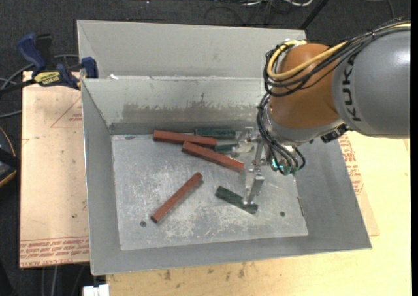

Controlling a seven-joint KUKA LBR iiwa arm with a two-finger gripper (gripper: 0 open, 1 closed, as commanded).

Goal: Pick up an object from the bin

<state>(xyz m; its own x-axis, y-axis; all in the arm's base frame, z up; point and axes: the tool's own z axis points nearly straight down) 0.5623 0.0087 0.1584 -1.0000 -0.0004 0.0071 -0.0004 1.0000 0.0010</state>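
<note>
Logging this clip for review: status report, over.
Claw low in grey metal bin, right of centre. At right end of small dark green flat block. Long reddish-brown stick close behind, apart from block.

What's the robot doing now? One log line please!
gripper | down at right end of small dark green block | block lying on bin floor, right of middle | nearest: red-brown bar

The grey robot arm (385, 79) is cut off at three o'clock. Its orange wrist cover (300, 92) hides the grey metal bin's (98, 177) wall at two o'clock. The tool (251, 200) covers the four-o'clock end of a small dark green flat block (227, 194).
</note>
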